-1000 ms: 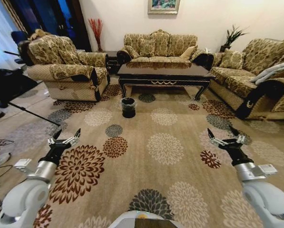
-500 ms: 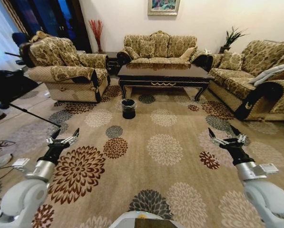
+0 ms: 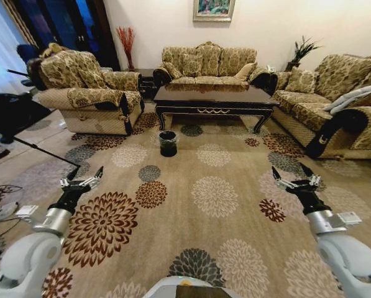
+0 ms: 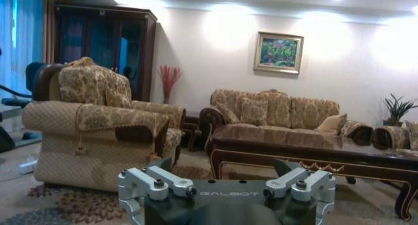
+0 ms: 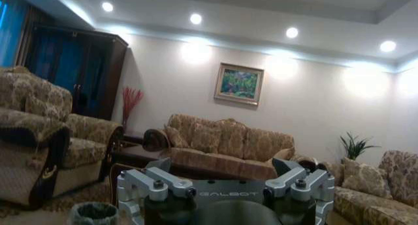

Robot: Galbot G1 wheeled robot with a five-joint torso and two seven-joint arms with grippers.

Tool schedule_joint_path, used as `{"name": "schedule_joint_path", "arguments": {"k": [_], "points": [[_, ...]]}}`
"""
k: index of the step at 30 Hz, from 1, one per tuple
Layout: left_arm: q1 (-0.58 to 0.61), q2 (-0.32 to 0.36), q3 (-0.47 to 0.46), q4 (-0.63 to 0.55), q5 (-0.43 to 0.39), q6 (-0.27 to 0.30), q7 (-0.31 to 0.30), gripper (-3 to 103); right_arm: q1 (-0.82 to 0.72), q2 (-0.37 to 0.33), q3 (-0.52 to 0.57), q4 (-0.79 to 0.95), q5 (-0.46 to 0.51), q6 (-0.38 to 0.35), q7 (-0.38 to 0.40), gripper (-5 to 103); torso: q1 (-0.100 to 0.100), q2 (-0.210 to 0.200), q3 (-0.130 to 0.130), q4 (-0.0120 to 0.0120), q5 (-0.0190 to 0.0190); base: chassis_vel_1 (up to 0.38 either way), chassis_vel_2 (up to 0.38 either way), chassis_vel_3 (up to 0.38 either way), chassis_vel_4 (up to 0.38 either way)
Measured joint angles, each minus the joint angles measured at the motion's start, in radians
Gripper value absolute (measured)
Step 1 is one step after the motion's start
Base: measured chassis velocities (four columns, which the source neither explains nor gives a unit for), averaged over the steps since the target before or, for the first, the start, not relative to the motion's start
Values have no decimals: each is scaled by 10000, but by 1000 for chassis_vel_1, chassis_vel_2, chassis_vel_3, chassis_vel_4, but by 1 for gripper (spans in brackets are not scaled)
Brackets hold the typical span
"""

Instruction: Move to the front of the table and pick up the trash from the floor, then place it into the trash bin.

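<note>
1. Well ahead of the robot stands the table [image 3: 214, 99], long, low and rectangular, of dark glossy wood with a gold scroll on its side rail and curved carved legs.
2. Just before the table's left front corner sits the trash bin [image 3: 168, 142], a small round black bucket lined with a crinkled black bag (it reaches far short of the tabletop).
3. Spread from the table toward the robot, the floor [image 3: 191, 248] is beige-tan carpet patterned with large round flower medallions in brown, cream and grey.
4. Trash cannot be made out on the carpet.
5. Far on the near side of the table, the left gripper [image 3: 82, 180] hangs above the carpet, its arm stretched forward and level, fingers spread apart and empty.
6. Equally far from the table, the right gripper [image 3: 296, 180] mirrors that pose, jaws apart and holding nothing.
7. Behind and beside the table stand patterned gold-brown sofas [image 3: 209, 62] with dark rounded arms.
</note>
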Motion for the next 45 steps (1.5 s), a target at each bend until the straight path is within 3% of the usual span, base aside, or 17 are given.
{"name": "schedule_joint_path", "arguments": {"k": [14, 25, 45], "points": [[-170, 76, -18, 275, -48, 14, 14, 100, 214, -117, -74, -178, 183, -88, 88, 100, 222, 546, 325, 0, -1, 0, 0, 0, 0], [-435, 229, -216, 820, -86, 26, 13, 100, 4, -263, -42, -367, -311, -456, 528, 100, 448, 1075, 624, 0, -1, 0, 0, 0, 0], [-329, 85, -70, 1063, 104, -138, 166, 100, -1519, -186, 864, 1330, 312, -723, 925, 100, 829, 1978, 1150, 0, 1, 0, 0, 0, 0]]}}
